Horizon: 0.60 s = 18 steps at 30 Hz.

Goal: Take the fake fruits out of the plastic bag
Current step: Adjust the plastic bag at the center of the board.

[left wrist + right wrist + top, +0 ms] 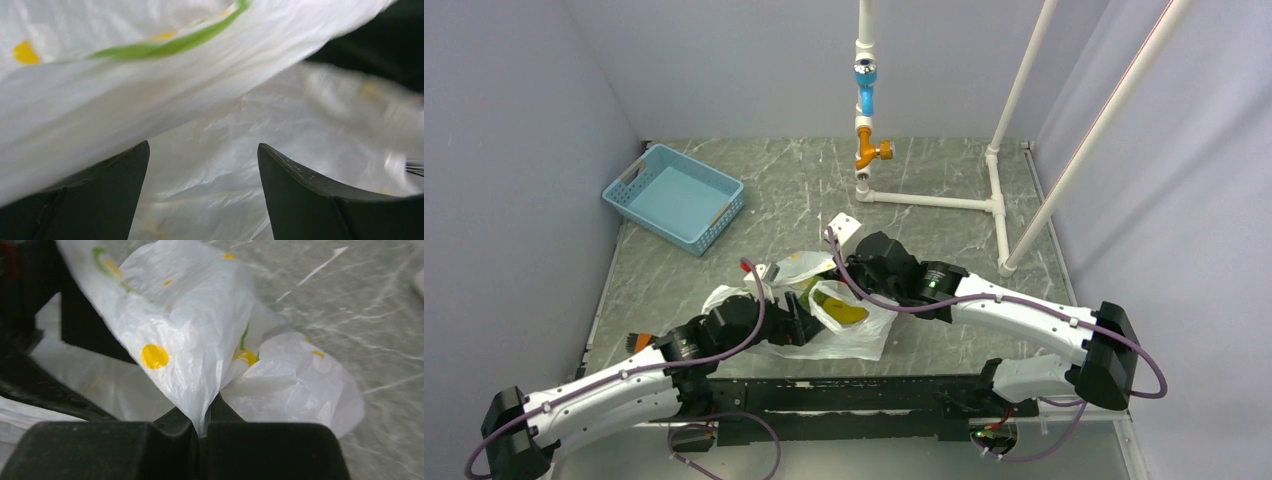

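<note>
The white plastic bag [844,335] lies crumpled on the table just ahead of both arms. Through its open mouth I see a yellow oblong fruit [848,313] and something green [822,294] beside it; other fruits are hidden. My right gripper [202,422] is shut on a fold of the plastic bag [190,340], at the bag's far edge in the top view [871,268]. My left gripper [202,165] stands open with bag film [200,125] filling the space ahead of its fingers; it sits at the bag's left side [796,322].
A blue lattice basket [674,197] stands at the back left. A white pipe frame [924,200] with an orange and blue fitting [866,110] rises at the back centre and right. A small white mount on my right gripper's wrist shows behind the bag.
</note>
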{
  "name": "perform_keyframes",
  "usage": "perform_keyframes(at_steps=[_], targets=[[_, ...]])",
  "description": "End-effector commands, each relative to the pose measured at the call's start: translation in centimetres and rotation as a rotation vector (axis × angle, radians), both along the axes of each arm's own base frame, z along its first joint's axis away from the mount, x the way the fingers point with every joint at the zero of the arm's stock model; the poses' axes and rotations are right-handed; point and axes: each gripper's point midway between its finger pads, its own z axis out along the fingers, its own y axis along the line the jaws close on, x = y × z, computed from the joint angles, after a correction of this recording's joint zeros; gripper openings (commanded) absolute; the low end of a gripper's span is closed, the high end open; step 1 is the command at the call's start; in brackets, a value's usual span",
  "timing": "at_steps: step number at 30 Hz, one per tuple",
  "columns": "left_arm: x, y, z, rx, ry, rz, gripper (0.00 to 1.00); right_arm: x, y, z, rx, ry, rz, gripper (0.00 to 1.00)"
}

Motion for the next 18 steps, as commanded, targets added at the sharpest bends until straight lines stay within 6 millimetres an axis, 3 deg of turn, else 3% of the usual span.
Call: perform_keyframes(at_steps=[1,7,10,12,15,18], targets=[[1.4,-3.2,4.7,-0.095,-0.094,-0.05,0.83,-3.2,2.6,0.6,0.189,0.124,0.117,0.0],[4.0,-4.2,2.9,-0.086,-0.127,0.036,0.63,-3.3,1.7,2.1,0.315,0.199,0.076,0.0],[5.0,-4.3,1.0,-0.065,-0.165,0.064,0.61,-3.4,1.2,2.7,0.354,0.211,0.044,0.0],[5.2,-4.6,-1.3,-0.016,-0.141,0.061,0.54,-3.1,0.4,2.8,0.375,0.197,0.004,0.0],[3.9,-5.6,-3.4,-0.032,-0.114,0.002,0.46,-2.9,-0.5,3.2,0.421,0.173,-0.024,0.0],[1.7,-4.9,-6.1,-0.015,-0.087,-0.016,0.45,-2.9,-1.0,3.1,0.426,0.156,-0.03,0.0]])
